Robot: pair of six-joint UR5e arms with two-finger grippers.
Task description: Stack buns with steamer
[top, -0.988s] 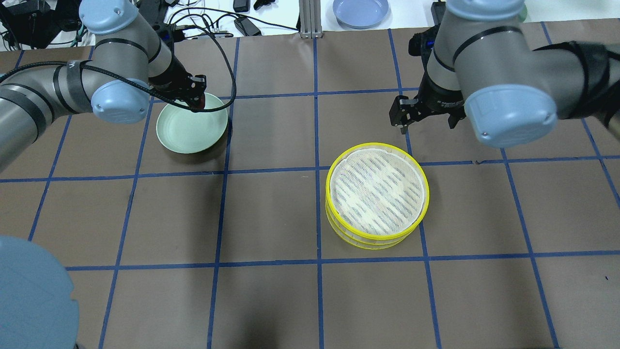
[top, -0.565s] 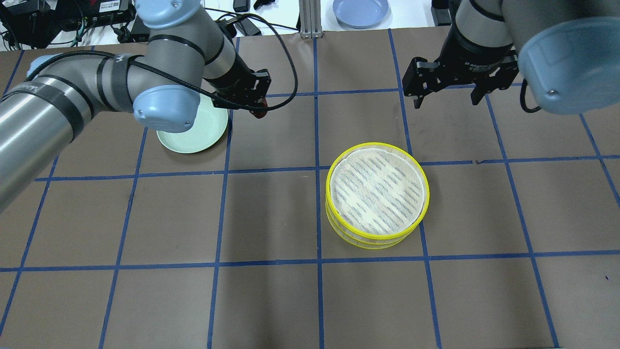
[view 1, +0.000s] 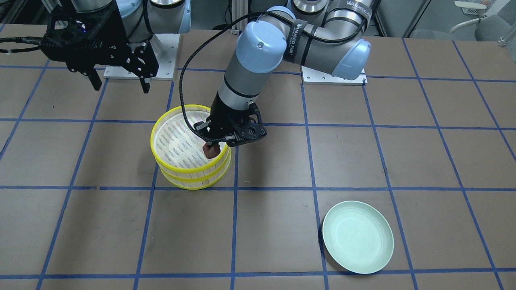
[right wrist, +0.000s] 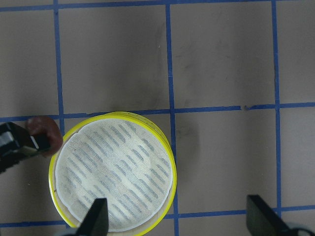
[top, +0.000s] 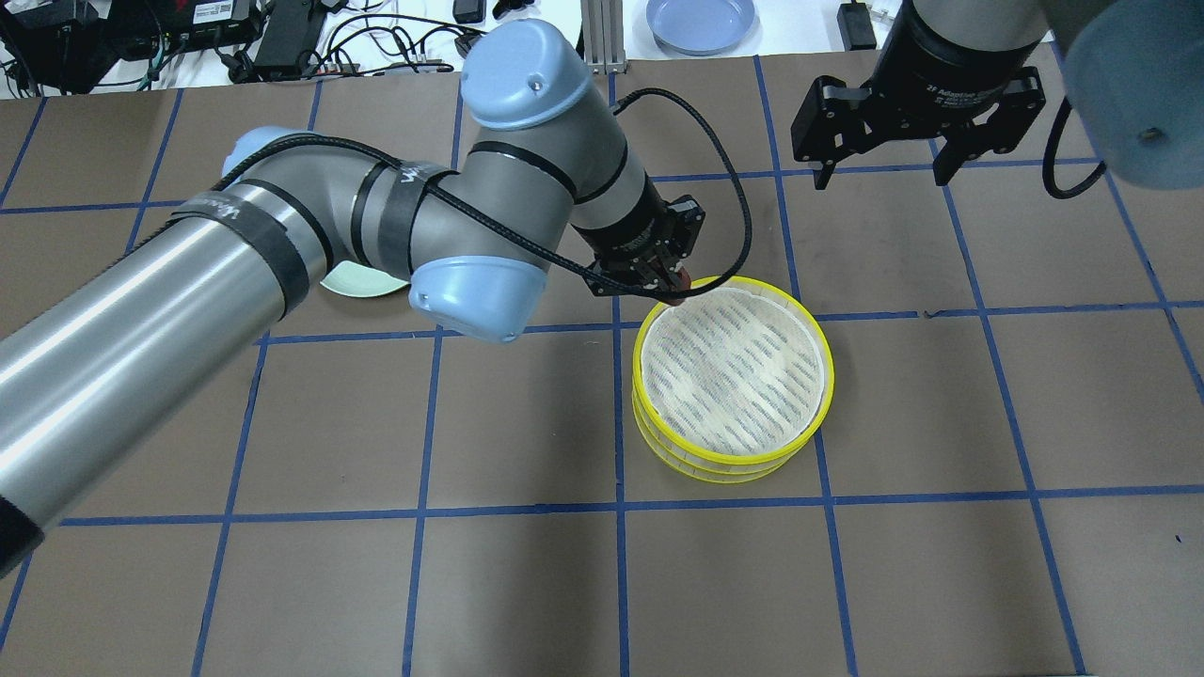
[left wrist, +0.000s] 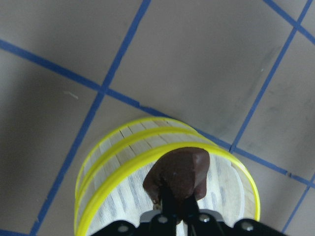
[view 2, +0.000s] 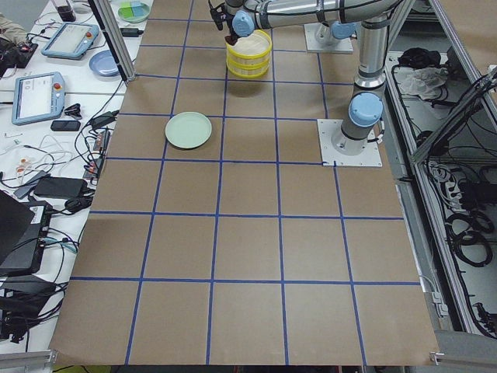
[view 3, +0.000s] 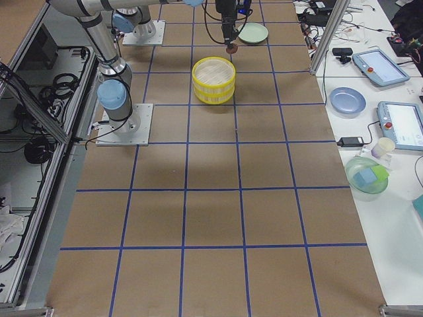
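Observation:
The steamer [top: 743, 376] is two yellow-rimmed tiers stacked on each other at table centre; its top tier [view 1: 177, 141] is empty. My left gripper [view 1: 215, 146] is shut on the dark reddish-brown bun [view 1: 211, 151] and holds it just above the steamer's rim on the side towards the plate. The bun also shows in the left wrist view [left wrist: 179, 172] and the right wrist view [right wrist: 44, 132]. My right gripper [top: 879, 174] is open and empty, high behind the steamer. The cream-white bun shows in no view.
The pale green plate [view 1: 358, 237] lies empty on the robot's left side, mostly hidden under my left arm in the overhead view [top: 353, 280]. A blue plate [top: 701, 21] and cables lie beyond the table's far edge.
My left gripper has carried the brown bun from the green plate rightwards to the steamer's rim. My right gripper has drawn back towards the far edge, still open.

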